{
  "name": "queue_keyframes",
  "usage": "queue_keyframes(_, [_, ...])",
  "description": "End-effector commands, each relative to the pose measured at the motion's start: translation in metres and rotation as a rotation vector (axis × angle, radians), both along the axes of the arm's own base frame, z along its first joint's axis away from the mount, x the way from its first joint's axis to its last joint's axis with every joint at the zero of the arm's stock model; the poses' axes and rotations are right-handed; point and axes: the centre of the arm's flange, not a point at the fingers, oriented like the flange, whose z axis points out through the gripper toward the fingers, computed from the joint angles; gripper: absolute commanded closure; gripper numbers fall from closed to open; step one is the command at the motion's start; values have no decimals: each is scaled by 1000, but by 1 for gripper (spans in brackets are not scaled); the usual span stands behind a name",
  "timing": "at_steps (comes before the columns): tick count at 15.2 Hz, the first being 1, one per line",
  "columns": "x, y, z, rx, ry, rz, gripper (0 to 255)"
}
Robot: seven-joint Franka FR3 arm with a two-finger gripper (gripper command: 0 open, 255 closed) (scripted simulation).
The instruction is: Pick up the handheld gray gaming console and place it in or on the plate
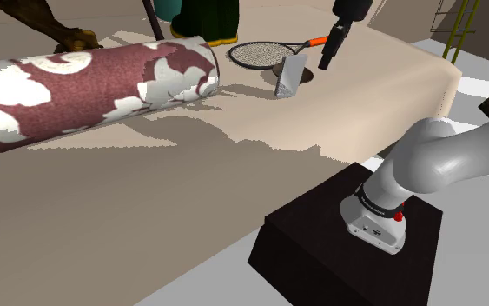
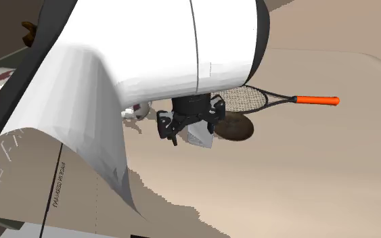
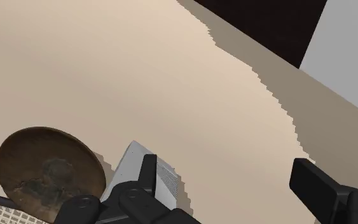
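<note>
The dark stand sits closest, and the white arm arches from it over the beige bed. Far out, the tool hangs just beside the gray gaming console, which stands on edge next to the brown plate, near a racket.

In the second exterior view the tool is low over the console.

At the wrist, the fingers stand apart and grip nothing. One overlaps the console, probably lining up a grasp, and the plate lies just beside it, so the carry should be short.
</note>
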Motion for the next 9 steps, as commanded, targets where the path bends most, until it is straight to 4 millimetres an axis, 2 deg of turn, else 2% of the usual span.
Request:
queue_keyframes(1, [0,0,0,0,0,0,0])
queue_keyframes(5, [34,-46,-9,10,34,270,0])
queue_keyframes(9, [78,-81,-19,19,68,540,0])
